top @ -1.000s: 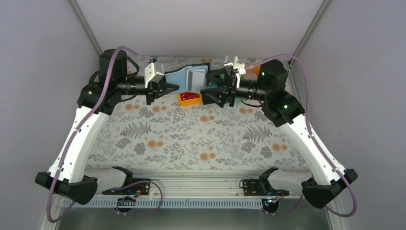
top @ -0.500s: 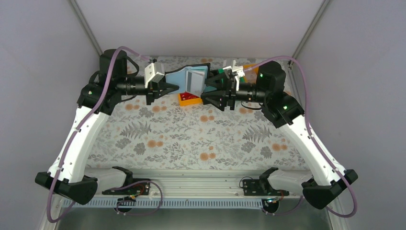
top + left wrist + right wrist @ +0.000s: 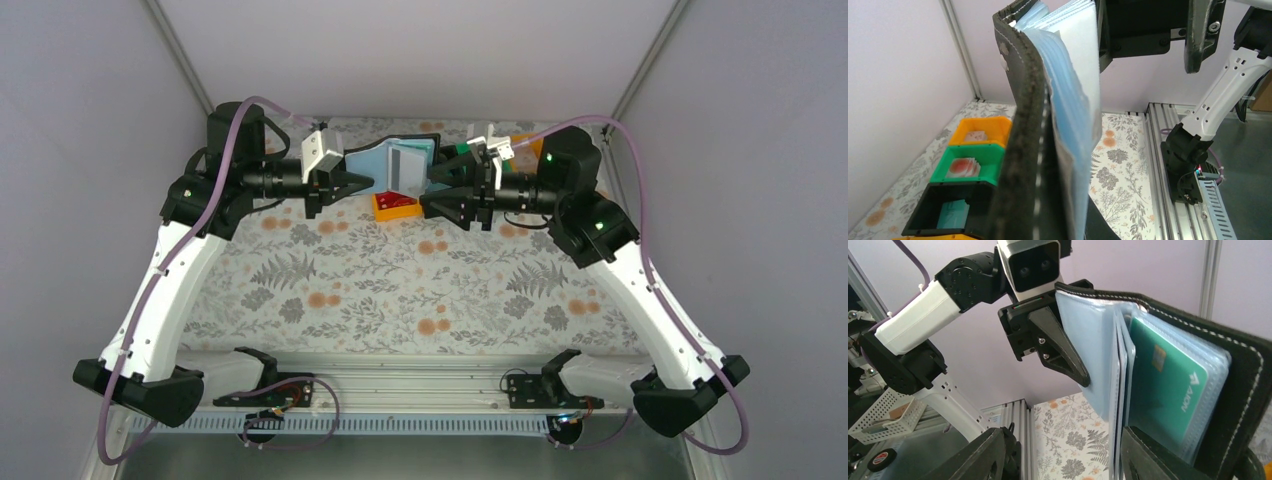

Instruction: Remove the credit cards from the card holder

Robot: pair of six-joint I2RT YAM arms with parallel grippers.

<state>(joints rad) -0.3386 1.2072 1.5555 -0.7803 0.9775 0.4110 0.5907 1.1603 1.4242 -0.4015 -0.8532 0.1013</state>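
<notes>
The card holder (image 3: 398, 166) hangs open in the air at the back of the table, black cover (image 3: 1243, 390) outside, pale blue sleeves (image 3: 1075, 105) inside. My left gripper (image 3: 360, 183) is shut on its left leaf, and the right wrist view shows the left gripper (image 3: 1083, 380) pinching that pale blue edge. A teal credit card (image 3: 1160, 385) sits in a clear sleeve against the right cover. My right gripper (image 3: 1063, 440) is open at the holder's right side. Its right finger (image 3: 1158, 455) is in front of the teal card's sleeve, with the loose sleeves just inside the gap.
An orange bin (image 3: 395, 205) with a red item lies on the table below the holder. Orange (image 3: 980, 131), green (image 3: 968, 167) and black (image 3: 948, 212) bins stand in a row along the back, each with cards inside. The floral cloth (image 3: 420, 290) covers the table.
My right gripper has moved slightly toward the front, and its jaws have narrowed somewhat. The left arm and the holder have stayed where they were.
</notes>
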